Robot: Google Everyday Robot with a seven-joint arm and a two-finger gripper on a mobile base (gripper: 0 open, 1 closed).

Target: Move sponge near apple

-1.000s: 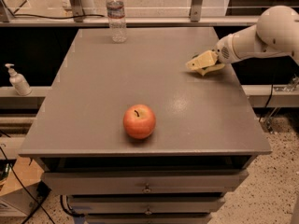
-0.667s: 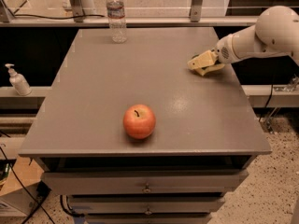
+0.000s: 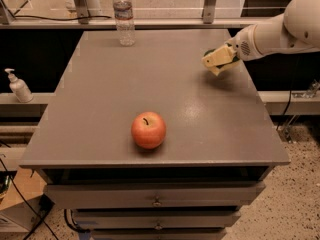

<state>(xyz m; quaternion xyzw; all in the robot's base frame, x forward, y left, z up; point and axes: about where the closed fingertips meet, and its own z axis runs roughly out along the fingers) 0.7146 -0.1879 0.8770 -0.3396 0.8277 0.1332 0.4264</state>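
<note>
My gripper [image 3: 225,59] hangs at the upper right of the frame, jaws clenched on the sponge [image 3: 214,59], lifted off the table [image 3: 100,99]; the apple [image 3: 148,129] sits well apart, lower centre.

Soft overhead light puts a pale sheen on the table [image 3: 100,94] right of the apple [image 3: 148,129], with dim shadows under it and under the gripper [image 3: 226,59] holding the sponge [image 3: 216,60] at far right.
</note>
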